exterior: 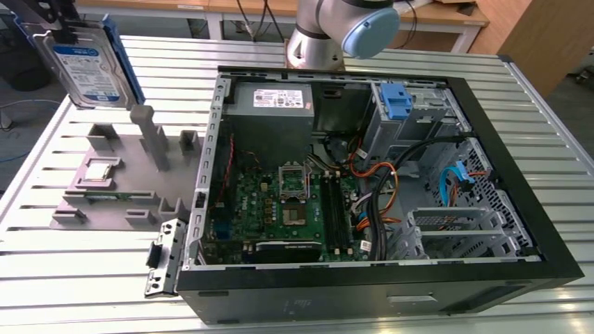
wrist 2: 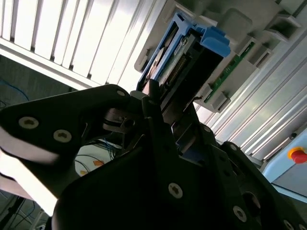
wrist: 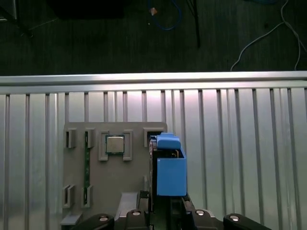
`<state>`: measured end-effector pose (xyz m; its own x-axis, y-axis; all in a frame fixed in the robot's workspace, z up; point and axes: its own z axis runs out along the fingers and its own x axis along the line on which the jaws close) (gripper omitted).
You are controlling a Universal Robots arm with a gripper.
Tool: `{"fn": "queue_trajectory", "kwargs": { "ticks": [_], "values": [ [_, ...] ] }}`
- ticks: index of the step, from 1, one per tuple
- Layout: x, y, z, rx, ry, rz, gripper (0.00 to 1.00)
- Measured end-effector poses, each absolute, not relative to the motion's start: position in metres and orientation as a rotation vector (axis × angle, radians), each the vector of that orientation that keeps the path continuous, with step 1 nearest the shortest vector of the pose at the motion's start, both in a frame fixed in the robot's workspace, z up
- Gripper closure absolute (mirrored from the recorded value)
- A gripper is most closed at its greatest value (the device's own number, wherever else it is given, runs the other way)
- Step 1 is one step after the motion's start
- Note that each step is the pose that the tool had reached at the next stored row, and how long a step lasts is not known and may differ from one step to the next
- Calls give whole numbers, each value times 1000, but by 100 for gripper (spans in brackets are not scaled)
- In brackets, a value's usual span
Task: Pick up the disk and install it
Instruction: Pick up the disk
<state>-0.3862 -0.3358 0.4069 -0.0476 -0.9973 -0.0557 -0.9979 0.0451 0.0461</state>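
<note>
The disk [exterior: 88, 69], a silver hard drive with a white and dark blue label in a blue carrier, hangs upright above the grey fixture plate [exterior: 121, 177] at the exterior view's upper left. My gripper [exterior: 51, 21] is shut on its top edge. In the second wrist view the dark fingers [wrist 2: 158, 115] clamp the disk [wrist 2: 192, 52] from both sides. In the first wrist view the disk [wrist: 171, 175] is seen edge-on, sticking out from the gripper [wrist: 165, 213] over the fixture plate [wrist: 134, 182].
An open computer case [exterior: 547, 229] lies on the slatted metal table [exterior: 74, 278], with a motherboard [exterior: 288, 209], a grey power-supply box [exterior: 271, 101] and a drive bay with a blue latch [exterior: 396, 101]. A processor chip [wrist: 114, 143] sits on the fixture. The arm's base [exterior: 334, 31] stands behind the case.
</note>
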Motion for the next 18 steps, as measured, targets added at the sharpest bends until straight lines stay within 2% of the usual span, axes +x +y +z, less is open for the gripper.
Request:
{"fn": "queue_trajectory", "kwargs": {
  "ticks": [18],
  "values": [
    [-386, -336, 423, -2162, 2265, 113, 65]
  ]
}}
